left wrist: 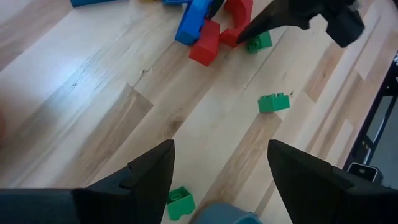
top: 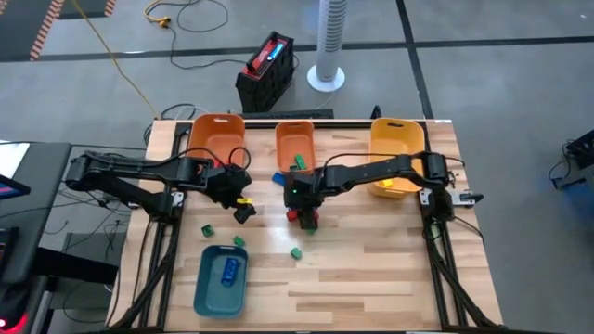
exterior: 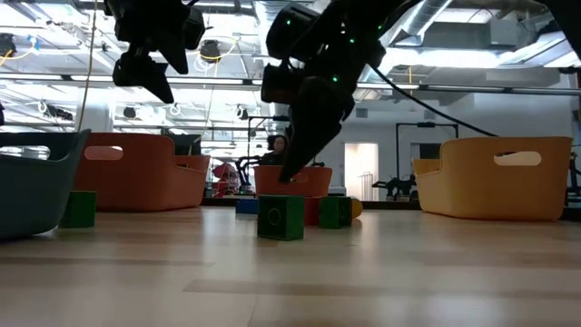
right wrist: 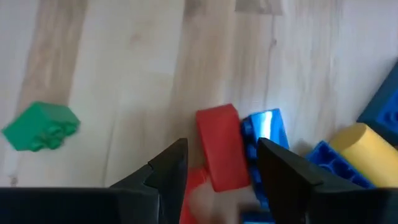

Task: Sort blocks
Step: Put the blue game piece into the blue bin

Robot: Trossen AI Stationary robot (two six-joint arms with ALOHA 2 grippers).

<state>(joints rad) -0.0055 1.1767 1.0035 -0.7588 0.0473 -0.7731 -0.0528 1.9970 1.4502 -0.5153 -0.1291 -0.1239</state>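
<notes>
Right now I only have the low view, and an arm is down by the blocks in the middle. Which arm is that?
Observer: The high view shows it is the right arm, with the right gripper over the middle cluster.
Operator: What is between its fingers?
Observer: Its wrist view shows a red block, with one open finger on each side of it.
Operator: And the other gripper?
Observer: The left gripper hovers open and holds nothing.
</notes>
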